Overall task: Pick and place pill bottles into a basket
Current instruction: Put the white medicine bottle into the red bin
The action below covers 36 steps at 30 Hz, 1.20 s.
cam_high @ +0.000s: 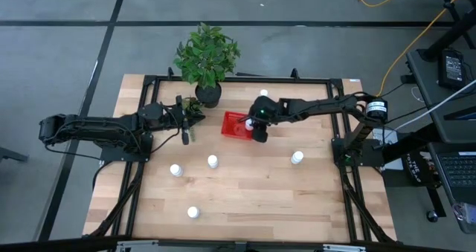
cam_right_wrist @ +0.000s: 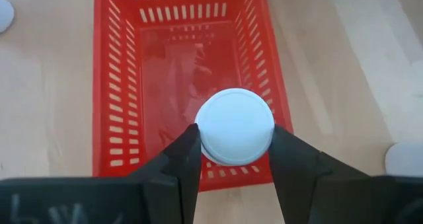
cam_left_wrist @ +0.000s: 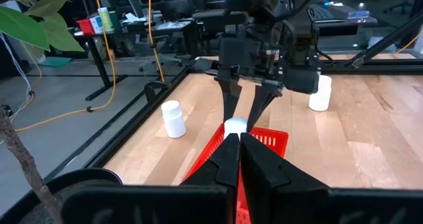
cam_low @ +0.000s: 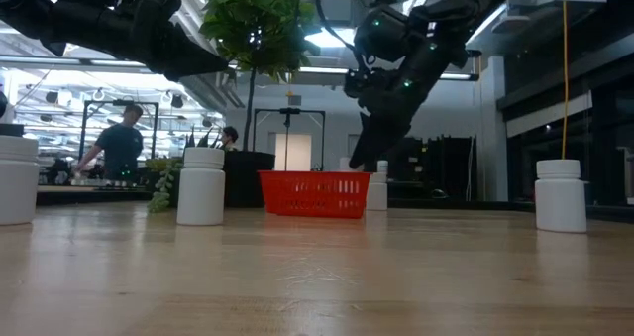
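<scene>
The red basket (cam_high: 236, 123) stands on the table's far middle, right of the black plant pot. My right gripper (cam_high: 258, 131) reaches in from the table's right and is shut on a white pill bottle (cam_right_wrist: 234, 126) over the basket's (cam_right_wrist: 188, 78) right end. Loose pill bottles stand upright on the wood: three (cam_high: 176, 170) (cam_high: 213, 161) (cam_high: 193, 212) at near left, one (cam_high: 297, 157) at right, one (cam_high: 264, 93) at the far edge. My left gripper (cam_high: 186, 135) waits shut, left of the basket, holding nothing. My right gripper pinches the pill bottle between its two fingers (cam_right_wrist: 182, 159), one on each side just below the cap's rim (cam_right_wrist: 202, 143). The fingers slant down from the table's right side. The bottle's cap faces up along the fingers. My left gripper's fingers hide its bottom in the left wrist view.
A potted plant (cam_high: 207, 59) stands just left of the basket at the far edge. Black frame rails (cam_high: 338, 133) run along the table's sides. Bare wood lies at the near middle and near right. People (cam_low: 121, 143) stand in the room beyond the table.
</scene>
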Each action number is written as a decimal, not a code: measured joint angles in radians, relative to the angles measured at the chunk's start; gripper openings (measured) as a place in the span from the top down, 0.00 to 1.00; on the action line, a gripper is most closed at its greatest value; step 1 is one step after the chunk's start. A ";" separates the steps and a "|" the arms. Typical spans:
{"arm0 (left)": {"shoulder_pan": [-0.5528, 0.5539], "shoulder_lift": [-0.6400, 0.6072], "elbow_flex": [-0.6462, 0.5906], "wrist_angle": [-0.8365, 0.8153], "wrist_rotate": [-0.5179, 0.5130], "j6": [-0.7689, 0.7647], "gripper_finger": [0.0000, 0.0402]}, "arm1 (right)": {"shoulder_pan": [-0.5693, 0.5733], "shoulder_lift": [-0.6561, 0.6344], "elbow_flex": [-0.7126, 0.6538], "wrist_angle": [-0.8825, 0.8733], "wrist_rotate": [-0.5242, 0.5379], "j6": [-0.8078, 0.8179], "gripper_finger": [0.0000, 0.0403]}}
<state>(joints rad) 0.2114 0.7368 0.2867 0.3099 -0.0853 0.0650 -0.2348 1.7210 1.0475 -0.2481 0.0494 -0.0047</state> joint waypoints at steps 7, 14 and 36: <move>0.000 0.000 0.000 0.000 0.000 0.000 0.97 | -0.001 0.000 -0.002 0.002 -0.001 -0.016 0.64; 0.000 0.000 0.000 0.000 0.000 0.000 0.98 | -0.005 0.000 -0.002 0.002 -0.001 -0.028 0.64; 0.000 0.000 0.000 0.000 0.000 0.000 0.97 | -0.006 0.000 -0.004 0.007 0.000 -0.030 0.64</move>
<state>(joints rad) 0.2113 0.7368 0.2867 0.3099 -0.0853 0.0652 -0.2413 1.7210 1.0439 -0.2415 0.0490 -0.0348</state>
